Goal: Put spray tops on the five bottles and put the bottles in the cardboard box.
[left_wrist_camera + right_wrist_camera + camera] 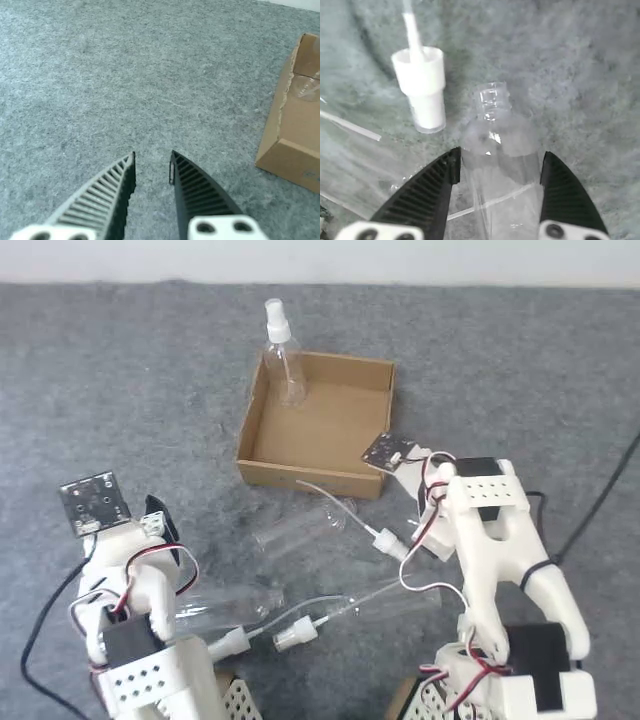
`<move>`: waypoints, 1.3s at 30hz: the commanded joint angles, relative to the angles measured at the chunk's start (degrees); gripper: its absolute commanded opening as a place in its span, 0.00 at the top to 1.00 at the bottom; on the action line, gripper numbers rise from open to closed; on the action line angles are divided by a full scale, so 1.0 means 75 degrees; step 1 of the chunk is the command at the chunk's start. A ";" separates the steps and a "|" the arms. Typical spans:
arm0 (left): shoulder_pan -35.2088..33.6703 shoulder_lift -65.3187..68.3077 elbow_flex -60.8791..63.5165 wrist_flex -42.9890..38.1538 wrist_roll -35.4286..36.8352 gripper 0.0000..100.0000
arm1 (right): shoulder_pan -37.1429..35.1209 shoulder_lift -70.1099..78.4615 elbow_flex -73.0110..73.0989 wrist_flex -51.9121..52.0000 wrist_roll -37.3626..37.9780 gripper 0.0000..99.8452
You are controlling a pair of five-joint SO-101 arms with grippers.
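One spray bottle (pixel 283 360), top fitted, stands upright in a far corner of the cardboard box (pixel 310 475). Uncapped clear bottles (pixel 300 525) lie on the grey carpet (pixel 150 75) near the box.

Right gripper (pixel 500 155): fingers apart, straddling the shoulder of an open-necked bottle (pixel 497 135), with a loose spray top (pixel 422 85) just beside.

Left gripper (pixel 152 157): fingers slightly apart, holding nothing, over carpet.

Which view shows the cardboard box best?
The high view: the whole cardboard box is visible from above, open, with one capped bottle standing in a far corner. The left wrist view catches just one end of it.
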 commanded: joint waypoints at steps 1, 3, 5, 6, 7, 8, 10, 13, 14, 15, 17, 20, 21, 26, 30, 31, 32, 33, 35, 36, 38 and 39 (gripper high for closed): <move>-0.0035 -0.0012 -0.0100 0.0012 -0.0094 0.89 | -0.0170 -0.0053 -0.0105 -0.0088 0.0281 0.78; -0.0035 -0.0012 -0.0100 0.0012 -0.0094 0.89 | -0.0158 -0.0041 -0.0105 -0.0088 0.0539 0.78; -0.0035 -0.0012 -0.0100 0.0012 -0.0094 0.89 | -0.0147 -0.0041 -0.0105 -0.0088 0.0680 0.78; -0.0035 -0.0012 -0.0100 0.0012 -0.0094 0.89 | -0.0147 -0.0041 -0.0105 -0.0088 0.0727 0.78; -0.0035 -0.0012 -0.0100 0.0012 -0.0094 0.89 | -0.0147 -0.0041 -0.0105 -0.0088 0.0774 0.78; -0.0035 -0.0012 -0.0100 0.0012 -0.0094 0.89 | -0.0147 -0.0041 -0.0105 -0.0088 0.0832 0.77; -0.0035 -0.0012 -0.0100 0.0012 -0.0094 0.89 | -0.0147 -0.0041 -0.0105 -0.0076 0.0891 0.73; -0.0035 -0.0012 -0.0088 0.0012 -0.0094 0.89 | -0.0158 -0.0041 -0.0105 -0.0076 0.0914 0.67; -0.0035 -0.0012 -0.0088 0.0012 -0.0094 0.89 | -0.0170 -0.0041 -0.0105 -0.0088 0.0926 0.67; -0.0035 -0.0012 -0.0088 0.0012 -0.0094 0.89 | -0.0182 -0.0041 -0.0105 -0.0088 0.0938 0.68; -0.0035 -0.0012 -0.0088 0.0012 -0.0094 0.89 | -0.0193 -0.0041 -0.0105 -0.0088 0.1078 0.70; -0.0035 -0.0012 -0.0088 0.0012 -0.0094 0.89 | -0.0158 -0.0041 -0.0105 -0.0088 0.1536 0.72; -0.0035 -0.0012 -0.0088 0.0012 -0.0094 0.89 | -0.0147 -0.0041 -0.0105 -0.0088 0.1618 0.72; -0.0035 -0.0012 -0.0088 0.0012 -0.0094 0.89 | -0.0170 -0.0041 -0.0070 -0.0088 0.1946 0.73; -0.0035 -0.0012 -0.0088 0.0012 -0.0094 0.89 | -0.0182 -0.0041 -0.0070 -0.0088 0.2004 0.73; -0.0035 -0.0012 -0.0088 0.0012 -0.0094 0.89 | -0.0182 -0.0029 -0.0070 -0.0088 0.2004 0.73; -0.0035 -0.0012 -0.0088 0.0012 -0.0094 0.89 | -0.0182 -0.0029 -0.0070 -0.0088 0.2004 0.73; -0.0023 -0.0012 -0.0088 0.0012 -0.0094 0.89 | -0.0182 -0.0029 -0.0070 -0.0088 0.2004 0.73; -0.0023 -0.0012 -0.0088 0.0012 -0.0094 0.89 | -0.0182 -0.0029 -0.0070 -0.0088 0.2004 0.73; -0.0023 -0.0012 -0.0088 0.0012 -0.0094 0.89 | -0.0182 -0.0029 -0.0070 -0.0088 0.2004 0.73; -0.0023 -0.0012 -0.0088 0.0012 -0.0094 0.89 | -0.0182 0.0088 -0.0070 -0.0088 0.2004 0.73; -0.0023 -0.0012 -0.0088 0.0012 -0.0094 0.89 | -0.0182 0.0205 -0.0070 -0.0088 0.2004 0.73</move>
